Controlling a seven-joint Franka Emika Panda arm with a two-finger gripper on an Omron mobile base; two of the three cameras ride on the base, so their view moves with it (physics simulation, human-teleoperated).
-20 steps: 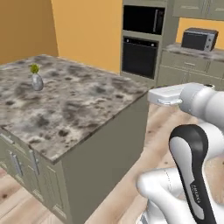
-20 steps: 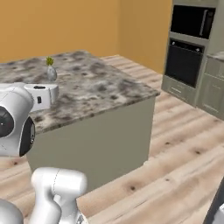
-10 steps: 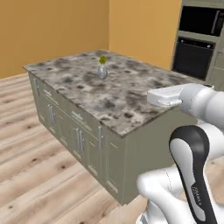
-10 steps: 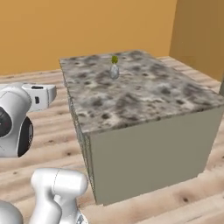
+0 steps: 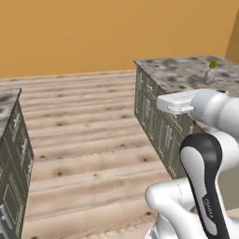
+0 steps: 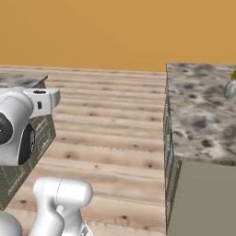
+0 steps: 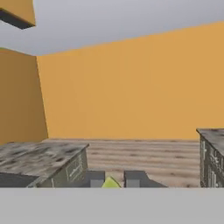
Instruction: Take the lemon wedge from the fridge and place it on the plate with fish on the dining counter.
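Presently, the lemon wedge is pinched between the fingertips of the gripper, at 6 o'clock in the hand view. A stone-topped counter lies at 8 o'clock, another at 3 o'clock; which carries the plate cannot be told. The wedge could be shaken loose while being carried, or the wrong counter approached.
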